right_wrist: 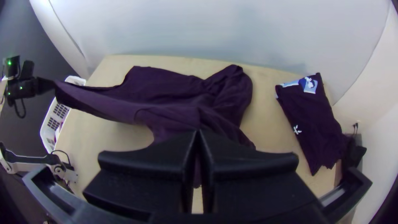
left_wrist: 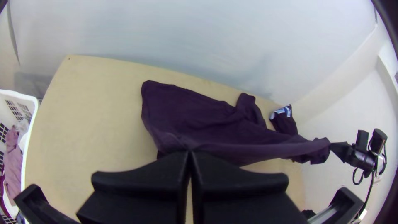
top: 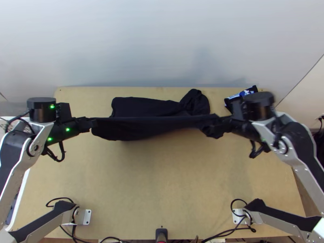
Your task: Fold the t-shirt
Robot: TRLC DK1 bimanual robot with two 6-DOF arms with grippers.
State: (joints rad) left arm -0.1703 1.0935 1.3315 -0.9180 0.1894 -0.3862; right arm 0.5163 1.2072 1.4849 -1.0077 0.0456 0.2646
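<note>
1 dark t-shirt (top: 146,106) lies partly rumpled on the table (top: 162,182) toward 12 o'clock, its nearer part stretched between 2 grippers. At 10 o'clock the left gripper (top: 92,122) pinches 1 end; at 2 o'clock the right gripper (top: 222,121) pinches the other. Beyond sits a dark garment (top: 235,97); a white basket (left_wrist: 16,93) stands at 9 o'clock.

From my remote seat, I can read no words, numbers, brands or signs. A blue-and-white patch (right_wrist: 310,84) marks one end of a dark cloth (right_wrist: 313,118) at the right side of the table (right_wrist: 265,95), and a small white mark (right_wrist: 297,130) sits farther along the same cloth; I make out no letters on either.
</note>
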